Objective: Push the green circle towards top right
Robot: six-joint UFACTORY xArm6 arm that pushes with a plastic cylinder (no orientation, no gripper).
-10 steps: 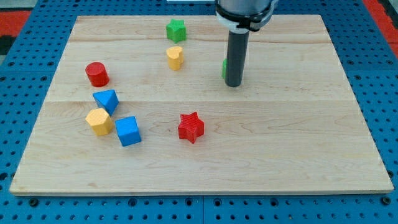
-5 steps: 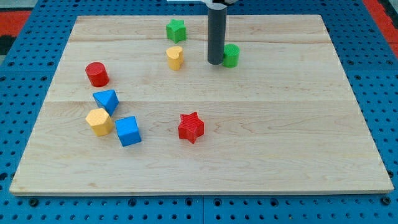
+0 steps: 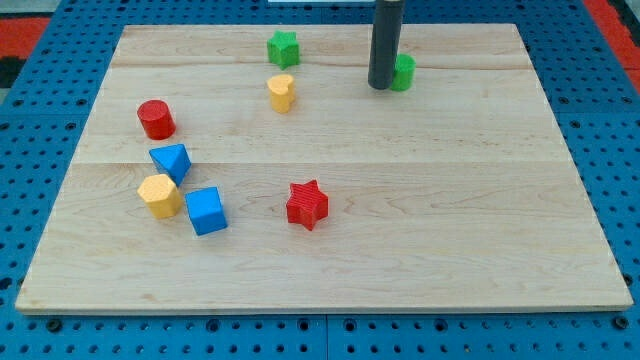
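The green circle (image 3: 404, 72) is a small green cylinder near the view's top, right of centre, on the wooden board (image 3: 450, 220). My rod stands upright against its left side and hides part of it. My tip (image 3: 381, 85) touches the board just left of the green circle.
A green star (image 3: 283, 47) and a yellow block (image 3: 282, 92) lie at the top, left of centre. A red cylinder (image 3: 156, 119), a blue block (image 3: 171, 160), a yellow block (image 3: 159, 194) and a blue cube (image 3: 206, 210) cluster at the left. A red star (image 3: 307, 204) lies in the middle.
My tip has moved up and to the right, and the green circle has slid up and right with it. The other blocks have not moved.
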